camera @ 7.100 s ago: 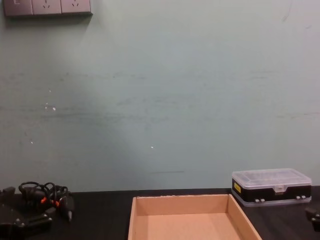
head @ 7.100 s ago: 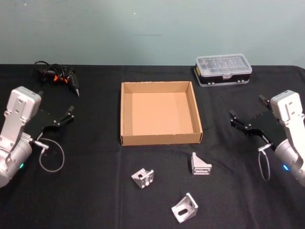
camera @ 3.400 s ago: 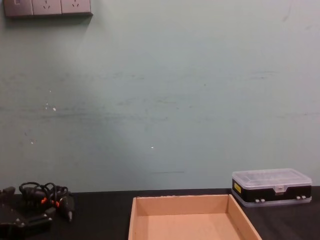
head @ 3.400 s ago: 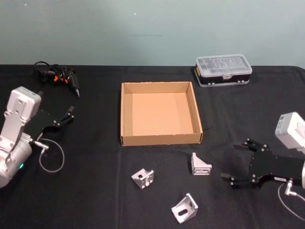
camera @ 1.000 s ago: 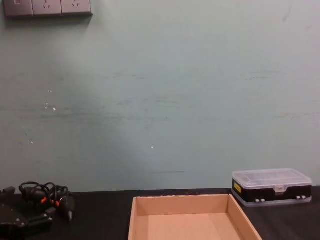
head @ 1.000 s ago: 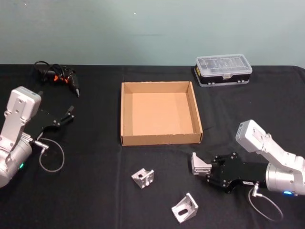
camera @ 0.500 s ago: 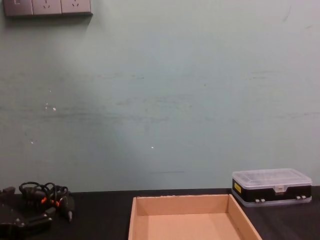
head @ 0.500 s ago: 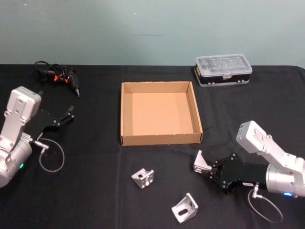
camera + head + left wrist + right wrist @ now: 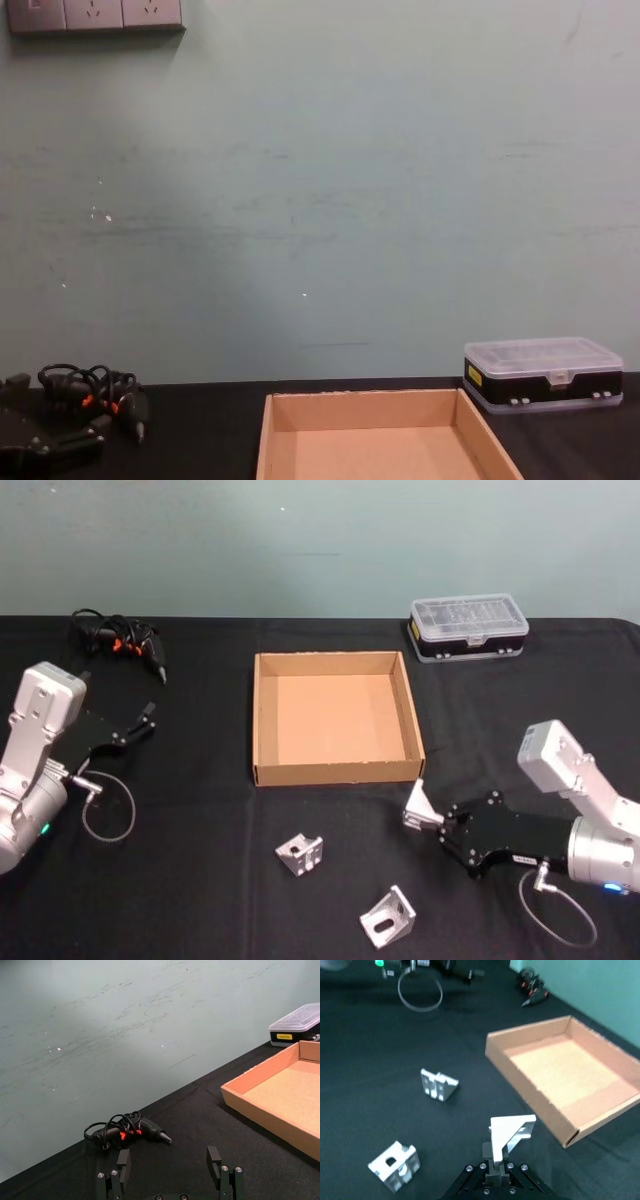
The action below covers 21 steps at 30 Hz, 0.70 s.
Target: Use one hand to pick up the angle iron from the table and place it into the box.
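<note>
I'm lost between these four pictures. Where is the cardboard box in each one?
Head view: the cardboard box sits in the middle.
Chest view: the box is at bottom centre, cut by the lower edge.
Left wrist view: the box is at the right edge.
Right wrist view: the box is at upper right.
Shared landmark: the black corded tool, on the robot's left of the box.

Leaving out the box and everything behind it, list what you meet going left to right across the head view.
left gripper → left angle iron → nearest angle iron → held angle iron → right gripper, shut on it
</note>
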Tool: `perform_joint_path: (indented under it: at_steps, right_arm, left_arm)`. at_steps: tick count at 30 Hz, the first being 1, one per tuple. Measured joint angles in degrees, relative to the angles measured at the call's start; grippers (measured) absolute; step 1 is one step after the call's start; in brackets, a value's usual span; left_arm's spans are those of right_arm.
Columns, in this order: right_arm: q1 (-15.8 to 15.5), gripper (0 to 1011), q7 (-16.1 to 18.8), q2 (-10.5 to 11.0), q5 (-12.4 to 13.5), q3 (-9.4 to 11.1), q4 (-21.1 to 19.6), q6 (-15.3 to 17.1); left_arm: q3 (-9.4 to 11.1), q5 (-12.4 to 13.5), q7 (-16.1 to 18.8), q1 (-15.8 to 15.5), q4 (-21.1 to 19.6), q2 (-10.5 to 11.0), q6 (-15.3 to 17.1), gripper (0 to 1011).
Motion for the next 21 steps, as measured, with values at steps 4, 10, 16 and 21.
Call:
perform_joint_path:
  at_steps: [4,10,16,21]
  right_arm:
    - [-1.07,57,-1.37,0.11,1.07,1.17,-2.01,0.11]
    - [-1.97,57,-4.95,-1.39,2.58,2.94,-4.92,2.05]
    - [-0.94,57,-9.89,-5.20,2.85,3.33,-6.01,6.38]
    - [1.31,57,-15.53,-10.01,2.13,3.20,-5.01,12.71]
  left_arm:
    - [0.00,0.00,0.00,0.00,0.00,0.00,0.00,1000]
    - [0.00,0.00,0.00,0.00,0.00,0.00,0.00,1000]
    - [0.00,0.00,0.00,0.00,0.00,0.00,0.00,1000]
    - [0.00,0.00,0.00,0.00,0.00,0.00,0.00,1000]
